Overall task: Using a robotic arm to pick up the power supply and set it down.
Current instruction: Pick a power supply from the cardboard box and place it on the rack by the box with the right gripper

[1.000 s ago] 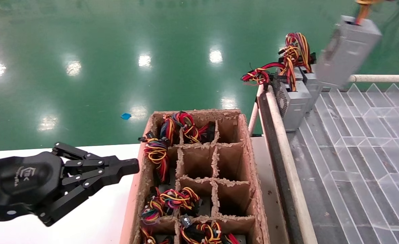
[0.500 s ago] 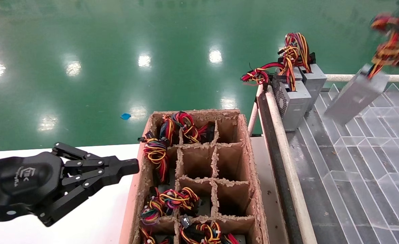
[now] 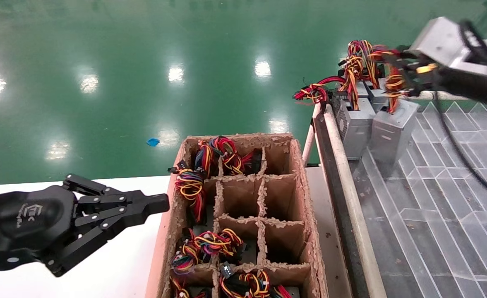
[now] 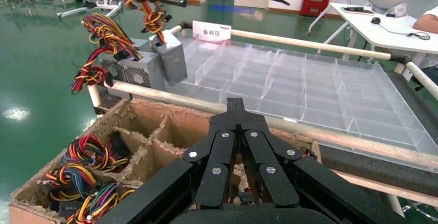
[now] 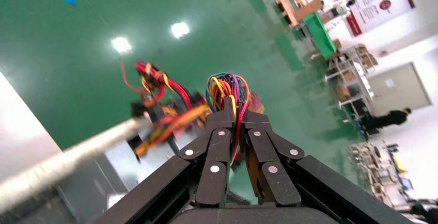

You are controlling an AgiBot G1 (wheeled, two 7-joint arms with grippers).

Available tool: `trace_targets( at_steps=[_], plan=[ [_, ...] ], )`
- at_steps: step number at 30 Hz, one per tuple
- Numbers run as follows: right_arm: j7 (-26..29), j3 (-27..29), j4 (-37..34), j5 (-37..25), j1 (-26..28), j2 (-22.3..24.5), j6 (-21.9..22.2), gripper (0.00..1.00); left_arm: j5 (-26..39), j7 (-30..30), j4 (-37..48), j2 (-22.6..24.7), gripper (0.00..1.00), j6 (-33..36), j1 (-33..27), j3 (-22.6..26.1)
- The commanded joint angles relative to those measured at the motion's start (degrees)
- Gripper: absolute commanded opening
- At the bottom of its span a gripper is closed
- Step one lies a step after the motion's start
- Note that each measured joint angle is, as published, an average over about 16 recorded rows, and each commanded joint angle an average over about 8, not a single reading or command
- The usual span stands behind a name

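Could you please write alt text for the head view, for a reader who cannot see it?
The right gripper holds a grey power supply by its coloured wires, beside three others at the corner of a clear divided tray. The left gripper hangs shut beside a cardboard box of more supplies.

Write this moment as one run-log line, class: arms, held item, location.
right gripper: shut on wire bundle of power supply | unit hangs beside three placed units at clear tray corner | left gripper: shut, parked beside cardboard box
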Motion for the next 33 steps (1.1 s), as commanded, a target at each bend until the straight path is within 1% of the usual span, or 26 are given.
trace_targets(
  at_steps=[1,8,15,20,21,22,28,29,30,33],
  plan=[
    [-0.8,-0.4,-0.3,0.7,0.2,-1.5,0.0,0.0,0.0,0.0,0.0,0.0,0.0,0.0,0.0,0.0],
    [-1.6,-1.4,-3.8,-0.6,0.8,-4.8,1.2,0.0,0.0,0.0,0.0,0.0,0.0,0.0,0.0,0.0],
    [-1.3,-2.3,-7.9,-2.6,0.8,-6.8,2.2,0.0,0.0,0.0,0.0,0.0,0.0,0.0,0.0,0.0],
    [-1.5,-2.9,-10.8,-3.3,1.1,-8.1,2.1,0.0,0.0,0.0,0.0,0.0,0.0,0.0,0.0,0.0],
    [-1.6,-3.0,-11.3,-3.2,1.3,-8.3,1.9,0.05,0.0,0.0,0.0,0.0,0.0,0.0,0.0,0.0],
    [-1.8,-3.1,-11.8,-3.2,1.5,-8.5,1.7,0.13,0.0,0.0,0.0,0.0,0.0,0.0,0.0,0.0],
    [-3.0,-3.3,-13.9,-2.6,2.7,-9.2,0.6,0.88,0.0,0.0,0.0,0.0,0.0,0.0,0.0,0.0],
    [-3.1,-3.3,-14.1,-2.4,2.8,-9.2,0.5,0.96,0.0,0.0,0.0,0.0,0.0,0.0,0.0,0.0],
    [-3.3,-3.3,-14.3,-2.3,2.9,-9.3,0.4,1.0,0.0,0.0,0.0,0.0,0.0,0.0,0.0,0.0],
    [-3.7,-3.2,-14.6,-2.1,3.1,-9.3,0.4,1.0,0.0,0.0,0.0,0.0,0.0,0.0,0.0,0.0]
  ],
)
